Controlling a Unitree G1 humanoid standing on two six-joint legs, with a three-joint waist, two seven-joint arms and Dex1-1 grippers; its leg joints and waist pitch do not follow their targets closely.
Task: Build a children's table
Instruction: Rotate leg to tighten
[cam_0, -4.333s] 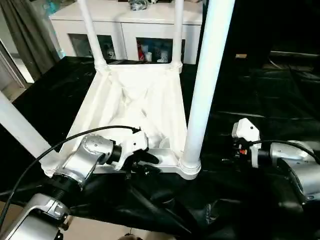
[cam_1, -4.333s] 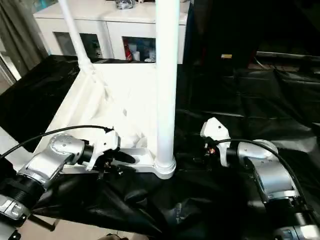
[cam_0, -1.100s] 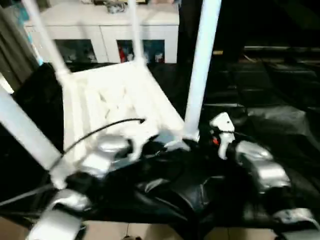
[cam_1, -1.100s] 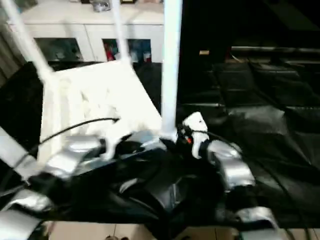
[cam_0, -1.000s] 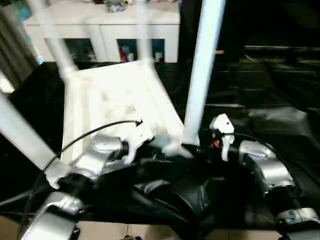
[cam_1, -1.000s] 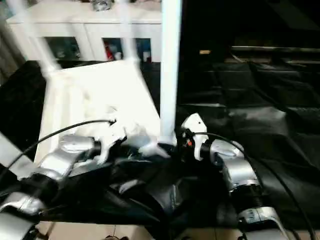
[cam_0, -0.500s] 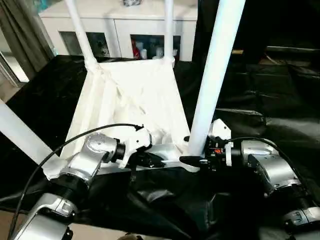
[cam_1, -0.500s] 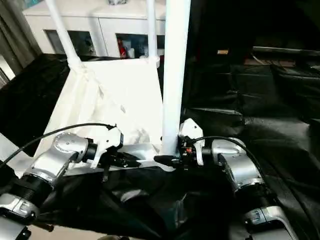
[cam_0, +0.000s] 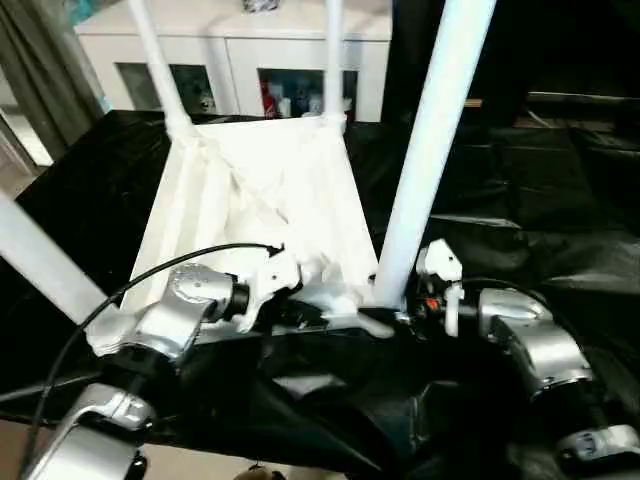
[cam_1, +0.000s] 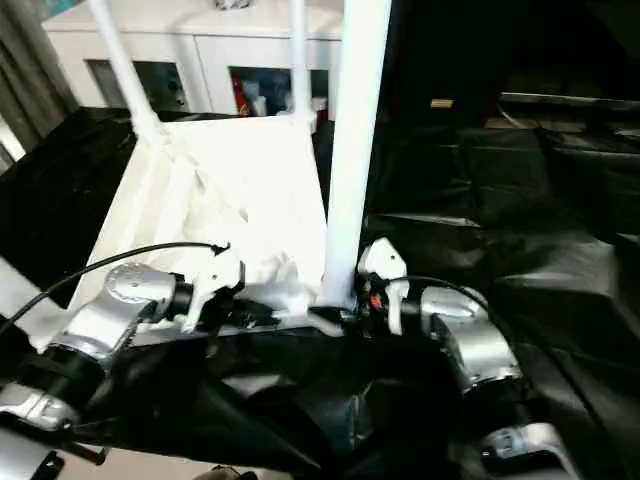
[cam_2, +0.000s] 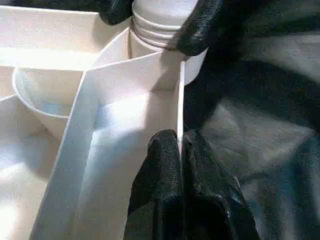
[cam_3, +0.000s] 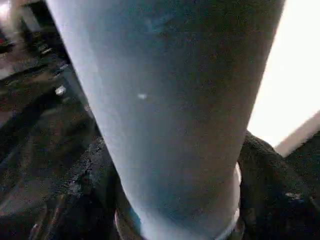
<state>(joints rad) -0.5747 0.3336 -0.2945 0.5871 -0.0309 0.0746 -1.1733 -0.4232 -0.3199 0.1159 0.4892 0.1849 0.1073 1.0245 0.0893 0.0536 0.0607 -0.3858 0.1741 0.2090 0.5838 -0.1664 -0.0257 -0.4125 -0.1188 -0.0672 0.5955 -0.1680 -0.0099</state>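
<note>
On black sheeting we see the upturned tabletop, our left gripper pinched on its near rim, our right gripper straddling the near-right leg, grip uncertain.

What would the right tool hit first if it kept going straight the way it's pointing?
The near right leg at its base, most likely. The right tool points straight at it, with a finger on either side just above the tabletop corner socket. Contact isn't certain.

A black-sheeted surface carries the upturned white tabletop with upright legs.
</note>
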